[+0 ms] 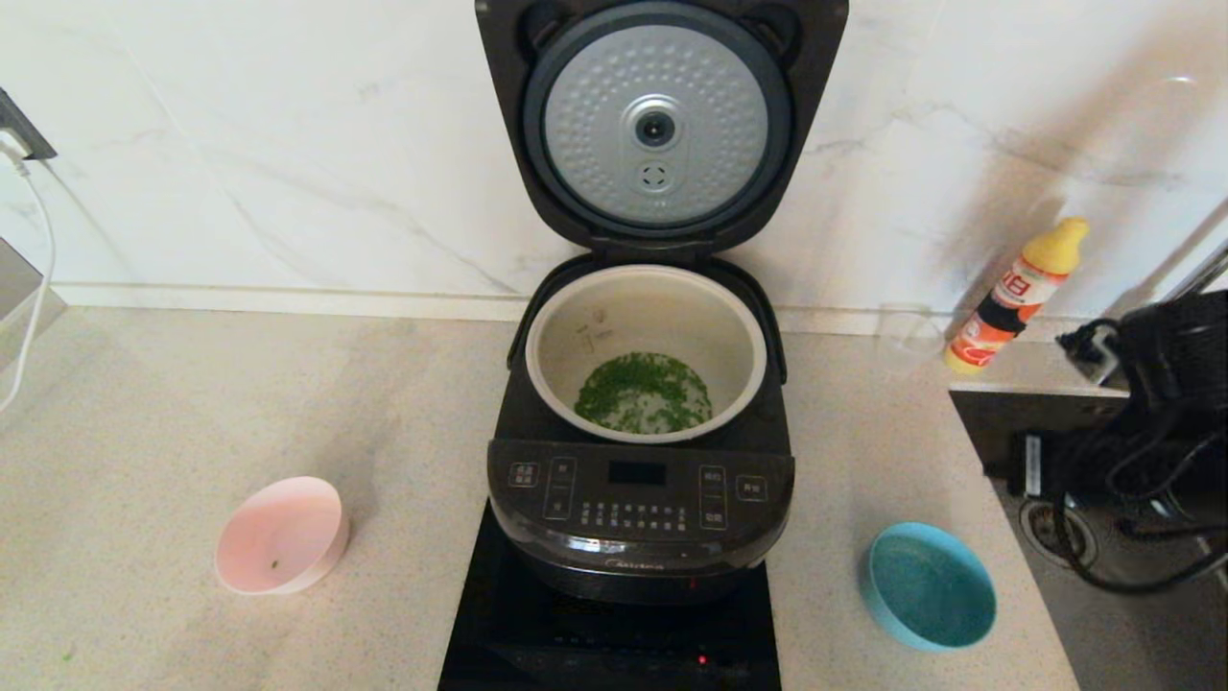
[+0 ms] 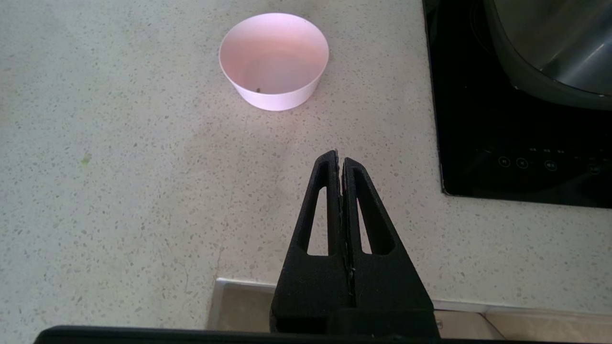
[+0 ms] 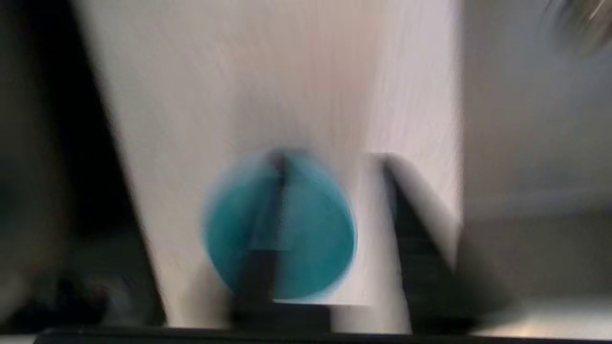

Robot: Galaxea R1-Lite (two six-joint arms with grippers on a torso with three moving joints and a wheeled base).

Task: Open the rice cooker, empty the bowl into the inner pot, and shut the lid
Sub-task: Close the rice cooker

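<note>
At the near edge of the speckled beige stone counter, the left gripper hovers above the bare surface with its two black triangular fingers pressed together, holding nothing. Just beyond it, on the robot's left side, stands the small pale pink round bowl; it sits upright on the counter, apart from the gripper, and is nearly empty, with only a tiny dark speck on its floor. On the robot's right, the right gripper hangs over a teal-blue round bowl that rests on the counter near its front corner. Its dark fingers stand apart, one crossing the bowl and the other beside it, though the blur hides whether they touch it.

Between the two bowls lies a flat black glass induction hob, and on it stands the large black rounded-square rice cooker with its button panel facing the robot. Inside its cavity sits the round cream-beige inner pot, with a layer of small green pieces spread over its bottom. Behind the pot, the black hinged lid stands fully raised, its dimpled silver-grey disc turned toward the robot. Farther right, an orange and white bottle with a yellow cap stands near the white marbled wall.
</note>
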